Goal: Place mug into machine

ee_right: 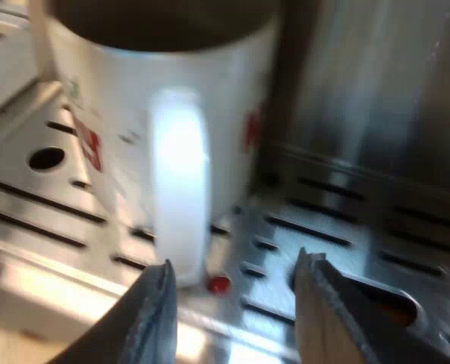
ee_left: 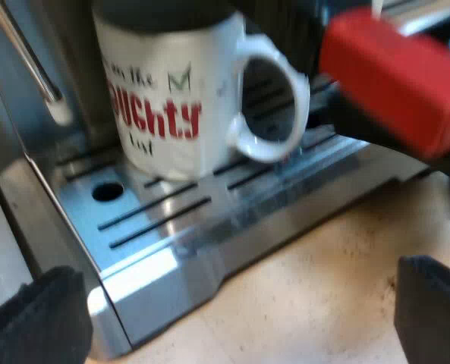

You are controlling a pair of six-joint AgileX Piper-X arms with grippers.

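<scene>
Your left jaws stand spread wide and empty over the pale surface [ee_left: 316,288] at the front of the espresso machine [ee_left: 12,152], well short of the mug [ee_left: 171,98]. The mug stands upright on the slotted drip tray [ee_left: 156,227], near the red handle end [ee_left: 395,80]. Your right jaws are parted too, holding nothing, just shy of the mug handle [ee_right: 179,182]. The placing looks done; you likely need only back both arms away. The mug's rim is cut off, so you cannot confirm its alignment, and a small red spot [ee_right: 218,284] on the tray is unidentifiable.
</scene>
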